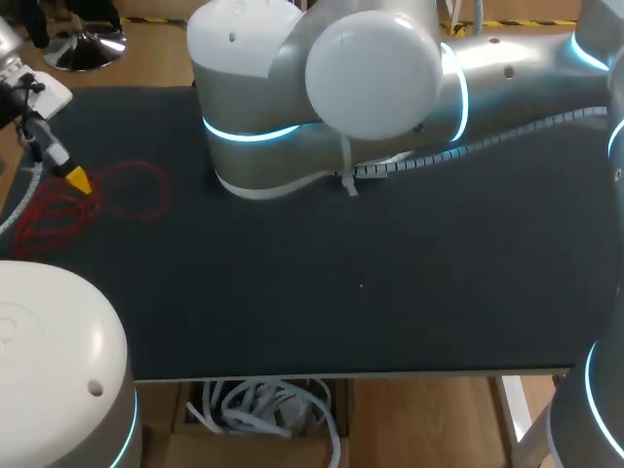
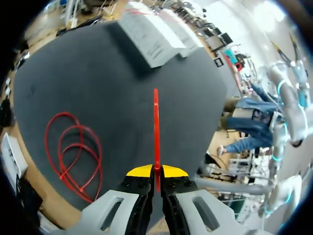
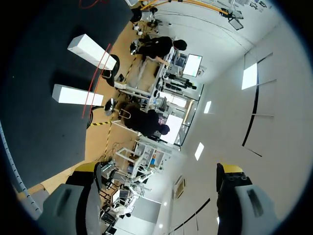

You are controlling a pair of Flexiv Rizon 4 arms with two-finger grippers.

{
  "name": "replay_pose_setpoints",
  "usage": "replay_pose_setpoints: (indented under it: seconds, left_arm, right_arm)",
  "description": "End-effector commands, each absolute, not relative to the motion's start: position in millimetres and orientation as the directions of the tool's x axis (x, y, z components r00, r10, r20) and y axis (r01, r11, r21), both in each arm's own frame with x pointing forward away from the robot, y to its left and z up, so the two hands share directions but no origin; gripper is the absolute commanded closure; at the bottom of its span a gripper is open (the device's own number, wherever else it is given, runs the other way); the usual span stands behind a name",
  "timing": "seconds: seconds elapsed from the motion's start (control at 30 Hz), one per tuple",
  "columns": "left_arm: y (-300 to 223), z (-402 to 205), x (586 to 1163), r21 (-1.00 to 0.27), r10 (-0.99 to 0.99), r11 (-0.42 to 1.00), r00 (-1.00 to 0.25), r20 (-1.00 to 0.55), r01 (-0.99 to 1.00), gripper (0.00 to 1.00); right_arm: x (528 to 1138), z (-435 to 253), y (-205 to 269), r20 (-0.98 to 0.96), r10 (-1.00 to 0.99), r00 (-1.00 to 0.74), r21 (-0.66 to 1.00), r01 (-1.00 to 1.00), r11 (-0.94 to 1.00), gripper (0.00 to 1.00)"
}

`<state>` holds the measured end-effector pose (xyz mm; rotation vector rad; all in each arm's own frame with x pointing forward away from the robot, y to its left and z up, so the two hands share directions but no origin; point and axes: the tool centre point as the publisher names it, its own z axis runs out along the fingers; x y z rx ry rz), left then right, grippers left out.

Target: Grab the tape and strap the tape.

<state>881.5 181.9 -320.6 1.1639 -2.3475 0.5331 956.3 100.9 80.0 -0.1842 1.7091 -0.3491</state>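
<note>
A thin red strap (image 2: 156, 128) sticks straight out ahead from between my left gripper's (image 2: 156, 171) yellow tips, which are shut on its end. The left gripper (image 1: 78, 180) hangs over the table's far left corner, just above a loose coil of red cable (image 1: 93, 207). That coil (image 2: 73, 152) lies on the black mat beside the fingers. My right arm (image 1: 370, 78) crosses the back of the table from the right. Its gripper (image 3: 157, 171) stands wide open, holds nothing, and points off the table. A thin red line (image 3: 97, 78) shows far off by the white boxes.
Two long white boxes (image 2: 151, 36) lie at the mat's far side ahead of the left gripper; the right wrist view also shows these boxes (image 3: 92, 51). The black mat (image 1: 370, 283) is bare through its middle and right. Its front edge (image 1: 351, 373) runs along the near side.
</note>
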Motion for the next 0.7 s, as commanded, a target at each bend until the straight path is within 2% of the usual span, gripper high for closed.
replay_pose_setpoints:
  seconds: [0.03, 0.33, 0.7]
  left_arm:
    - [199, -327, 899, -0.043, -0.645, 0.576, -0.485, 0.591, -0.817, 1.0]
    - [240, -338, 911, 0.093, -0.728, 0.522, -0.387, 0.566, -0.848, 1.0]
    - [283, -339, 916, 0.166, -0.759, 0.486, -0.321, 0.566, -0.858, 1.0]
  right_arm:
    - [956, 82, 100, -0.932, -0.319, -0.173, -0.335, 0.071, 0.94, 0.0]
    - [956, 82, 100, -0.932, -0.319, -0.173, -0.335, 0.071, 0.94, 0.0]
    - [956, 82, 100, -0.932, -0.319, -0.173, -0.335, 0.071, 0.94, 0.0]
